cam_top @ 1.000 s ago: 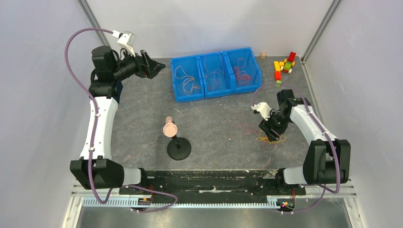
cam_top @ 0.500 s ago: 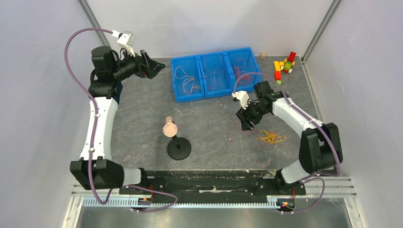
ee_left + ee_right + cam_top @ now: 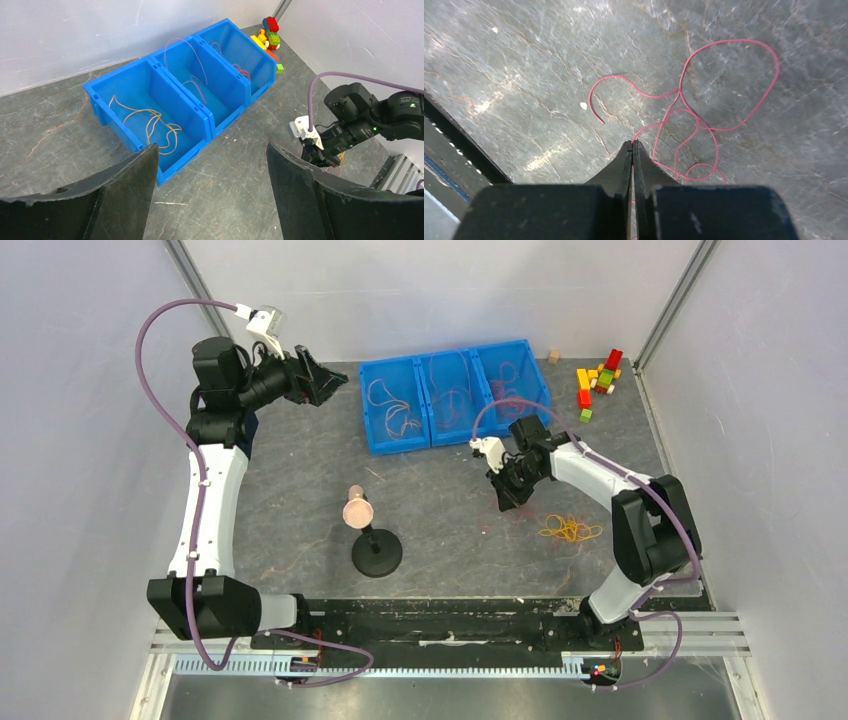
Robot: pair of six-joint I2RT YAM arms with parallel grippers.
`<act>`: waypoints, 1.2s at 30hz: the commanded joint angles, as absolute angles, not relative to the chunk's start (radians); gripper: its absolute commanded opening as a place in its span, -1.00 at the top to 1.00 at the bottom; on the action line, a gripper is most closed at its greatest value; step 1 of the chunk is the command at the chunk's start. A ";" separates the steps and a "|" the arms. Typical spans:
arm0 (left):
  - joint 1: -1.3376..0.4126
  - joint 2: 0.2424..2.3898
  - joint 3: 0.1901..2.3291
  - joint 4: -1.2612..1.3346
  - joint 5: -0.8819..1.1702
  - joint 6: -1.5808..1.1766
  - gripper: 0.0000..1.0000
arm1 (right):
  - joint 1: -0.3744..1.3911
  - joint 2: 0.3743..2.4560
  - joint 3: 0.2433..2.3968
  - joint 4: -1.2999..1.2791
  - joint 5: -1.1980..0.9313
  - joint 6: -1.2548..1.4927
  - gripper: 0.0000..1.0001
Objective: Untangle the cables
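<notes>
A red-pink cable (image 3: 679, 91) lies in loose loops on the grey table. My right gripper (image 3: 632, 143) is shut on one strand of it, and the pink wire shows in the slit between the jaws. From above, the right gripper (image 3: 505, 498) sits low at the table's centre right. A yellow-orange tangle of cables (image 3: 572, 530) lies apart, to its right and nearer the front. More cables lie inside the blue bins: an orange one (image 3: 150, 120), a pink one (image 3: 196, 85) and a red one (image 3: 241, 71). My left gripper (image 3: 325, 380) hangs open and empty at the back left, its fingers (image 3: 125, 190) wide apart.
Three joined blue bins (image 3: 378, 445) stand at the back centre. A black stand with a round pinkish top (image 3: 376, 552) is at the front centre. Coloured toy blocks (image 3: 598, 380) are piled in the back right corner. White walls close in three sides.
My right arm swung left and back, away from the yellow-orange tangle, and its jaws closed on the red-pink cable. The left arm stayed still.
</notes>
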State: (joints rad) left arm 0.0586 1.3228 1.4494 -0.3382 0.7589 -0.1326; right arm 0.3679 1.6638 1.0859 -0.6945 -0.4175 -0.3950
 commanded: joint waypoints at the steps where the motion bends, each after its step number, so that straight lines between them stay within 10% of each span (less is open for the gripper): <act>1: 0.055 1.302 1.465 -0.319 0.757 -0.123 -0.70 | 0.368 1.548 1.229 -0.665 -0.509 -0.376 1.00; 16: -0.199 1.302 1.464 -0.119 1.041 -0.005 -0.72 | 0.367 1.434 1.765 -0.232 -0.735 0.025 1.00; 36: -0.512 1.502 1.449 0.262 0.780 -0.153 -0.44 | 0.378 1.351 1.579 0.027 -0.885 0.223 1.00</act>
State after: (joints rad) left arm -0.4919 1.4746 1.4334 0.2016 0.8673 -0.1310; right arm 0.3698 1.3987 1.6215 -0.0784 -0.8387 0.1738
